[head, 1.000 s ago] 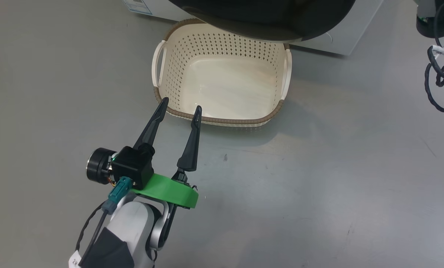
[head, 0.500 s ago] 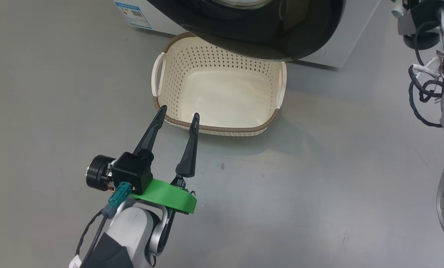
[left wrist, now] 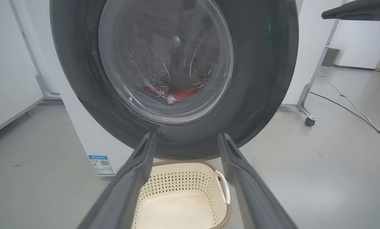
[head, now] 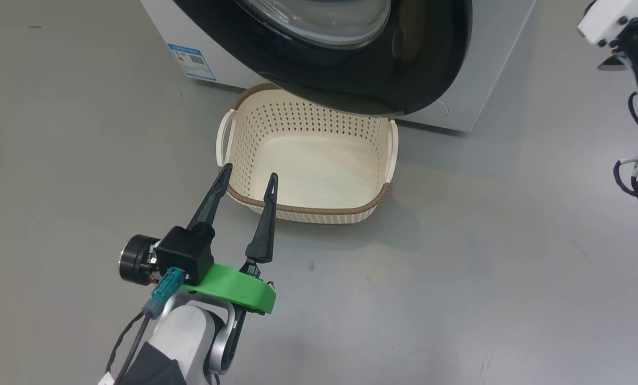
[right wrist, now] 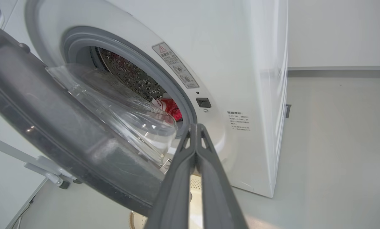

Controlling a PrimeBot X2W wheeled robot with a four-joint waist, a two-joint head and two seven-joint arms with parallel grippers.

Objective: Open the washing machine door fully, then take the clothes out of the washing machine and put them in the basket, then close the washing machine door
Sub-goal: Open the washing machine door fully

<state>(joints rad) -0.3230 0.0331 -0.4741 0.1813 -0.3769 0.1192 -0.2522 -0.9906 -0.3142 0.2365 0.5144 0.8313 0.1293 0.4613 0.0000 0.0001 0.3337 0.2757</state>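
Left gripper (head: 250,171) stands nearest, low over the grey floor (head: 484,267), its two dark fingers spread wide and holding nothing; the fingertips reach just over the near left corner of the basket (head: 319,208). The basket sits on the floor directly in front of the washing machine (head: 490,64), its bare cream bottom in view and its far edge tucked under the washing machine door (head: 415,69). The door is partly swung out, its black rim overhanging the basket. Right gripper (right wrist: 196,125) is pressed shut, fingers together and gripping nothing, pointing toward the gap between the door's free edge and the machine front. A blue sticker (head: 192,60) is on the lower left of the white casing. Farthest in, the clothes (right wrist: 172,108) lie red at the bottom of the perforated steel drum (right wrist: 129,74), also visible through the door glass in the left wrist view.
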